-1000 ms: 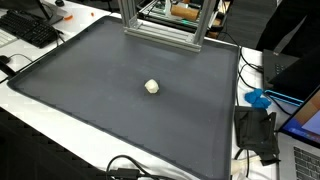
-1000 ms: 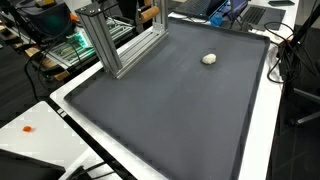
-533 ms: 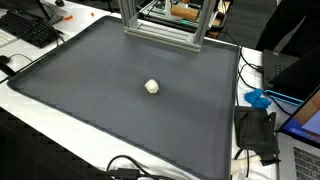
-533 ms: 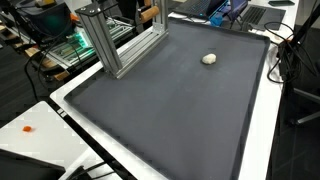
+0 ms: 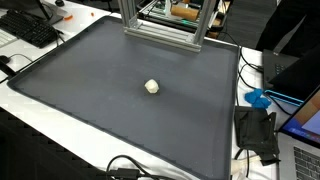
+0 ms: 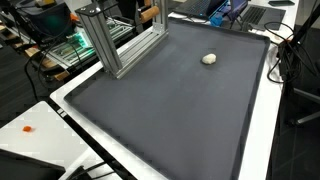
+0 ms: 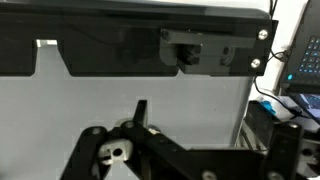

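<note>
My gripper [image 7: 190, 155]: jaws wide apart, holding nothing. Small white ball [image 5: 151, 86] alone on dark mat [image 5: 80, 80], untouched; nothing handled yet.

Even, bright room light on the dark mat [image 5: 90, 80], shadows soft. The wrist view is blurry, near parts unfocused.

The gripper [image 7: 185, 155] is black with a pale grey joint; beyond it in the wrist view, a glossy black panel [image 7: 100, 50] tops a plain grey surface [image 7: 60, 105]. In both exterior views the ball [image 5: 152, 86] is off-white, the mat [image 5: 90, 70] plain dark grey, the frame [image 5: 160, 30] silver and the glove [image 5: 258, 98] bright blue.
</note>
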`<state>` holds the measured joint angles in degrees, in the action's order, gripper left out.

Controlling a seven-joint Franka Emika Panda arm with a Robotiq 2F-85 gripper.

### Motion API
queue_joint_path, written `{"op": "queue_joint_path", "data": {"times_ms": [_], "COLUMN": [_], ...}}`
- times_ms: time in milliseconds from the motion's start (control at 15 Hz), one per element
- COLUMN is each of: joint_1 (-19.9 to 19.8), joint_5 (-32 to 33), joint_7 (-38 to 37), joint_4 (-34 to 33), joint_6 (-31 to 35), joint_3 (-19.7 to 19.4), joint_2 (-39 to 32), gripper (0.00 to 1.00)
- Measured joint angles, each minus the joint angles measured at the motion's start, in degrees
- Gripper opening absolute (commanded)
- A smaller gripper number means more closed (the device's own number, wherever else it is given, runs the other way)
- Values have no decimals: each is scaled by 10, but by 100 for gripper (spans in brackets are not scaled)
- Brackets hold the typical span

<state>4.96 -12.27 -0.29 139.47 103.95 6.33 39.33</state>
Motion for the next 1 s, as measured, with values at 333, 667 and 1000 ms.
{"op": "queue_joint_path", "data": {"times_ms": [333,667,1000], "joint_1": [21,32,32], "joint_5": [0,2,14], "joint_7": [-22,-40,-66], "joint_4": [43,81,101], "joint_6": [30,73,92], "joint_3": [32,54,69], "joint_2": [32,36,37], "gripper": [100,100,100]}}
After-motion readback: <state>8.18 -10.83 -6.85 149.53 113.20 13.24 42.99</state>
